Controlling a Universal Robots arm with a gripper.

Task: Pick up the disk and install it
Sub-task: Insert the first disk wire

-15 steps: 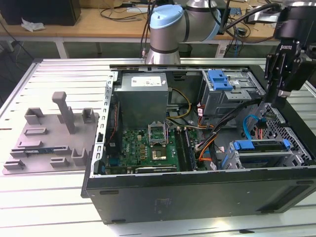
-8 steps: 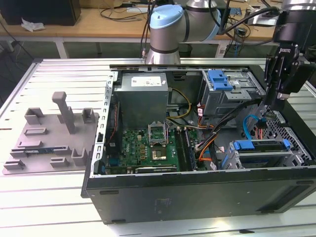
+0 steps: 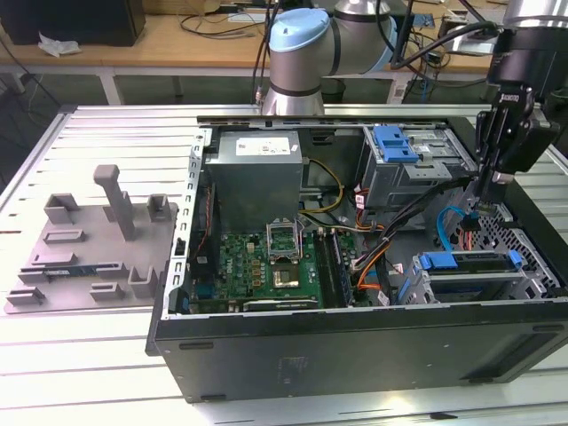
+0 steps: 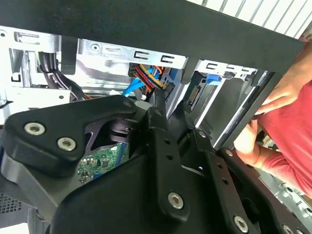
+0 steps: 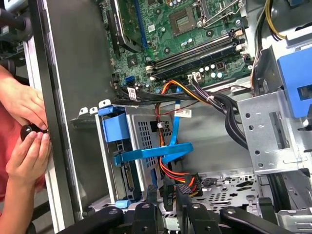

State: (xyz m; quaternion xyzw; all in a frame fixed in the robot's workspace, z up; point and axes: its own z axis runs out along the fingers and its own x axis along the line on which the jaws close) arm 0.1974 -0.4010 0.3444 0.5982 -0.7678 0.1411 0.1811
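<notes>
Open computer case (image 3: 355,346) lying on a slatted metal worktop (image 3: 106,355), with a grey tray (image 3: 89,248) beside it at the exterior view's left. Disk (image 3: 470,264) with blue rail frame seated in a metal cage (image 5: 141,141) at the case's near corner, on the exterior view's right. Gripper (image 3: 486,197) just beside that cage, fingers (image 5: 148,202) narrow, pinching the black plug (image 5: 168,192) of red, yellow and orange wires. A person's hands (image 5: 27,146) beyond the case's outer wall.
</notes>
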